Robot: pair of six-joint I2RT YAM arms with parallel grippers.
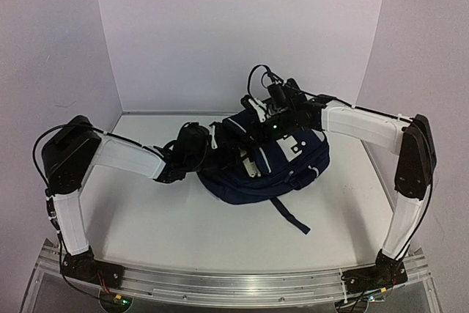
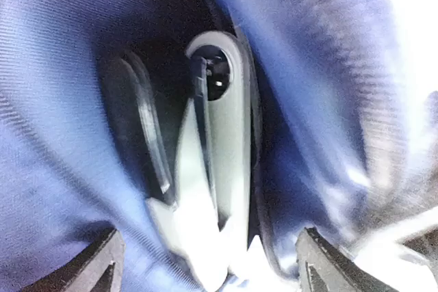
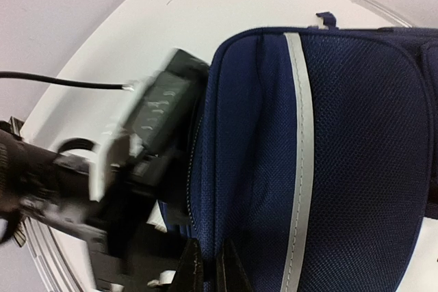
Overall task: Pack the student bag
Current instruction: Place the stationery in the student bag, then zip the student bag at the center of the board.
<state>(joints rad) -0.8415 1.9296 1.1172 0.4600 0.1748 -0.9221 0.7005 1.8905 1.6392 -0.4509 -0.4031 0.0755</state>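
The student bag (image 1: 282, 170), navy with a grey reflective stripe (image 3: 301, 148), lies in the middle of the table. My left arm reaches in from the left, and its wrist (image 1: 193, 144) stands at the bag's mouth with the fingers hidden inside. In the left wrist view blue fabric (image 2: 61, 135) surrounds my left gripper (image 2: 212, 268), which is open. A white and dark item with a round pivot (image 2: 229, 135) lies between and ahead of the fingertips (image 2: 102, 261), touching neither. My right gripper (image 3: 209, 271) is shut on a fold of the bag's edge beside the zip.
A dark strap (image 1: 289, 218) trails from the bag toward the front of the white table (image 1: 146, 218). White walls (image 1: 234, 34) close in the back and sides. An aluminium rail (image 1: 234, 284) runs along the near edge between the arm bases.
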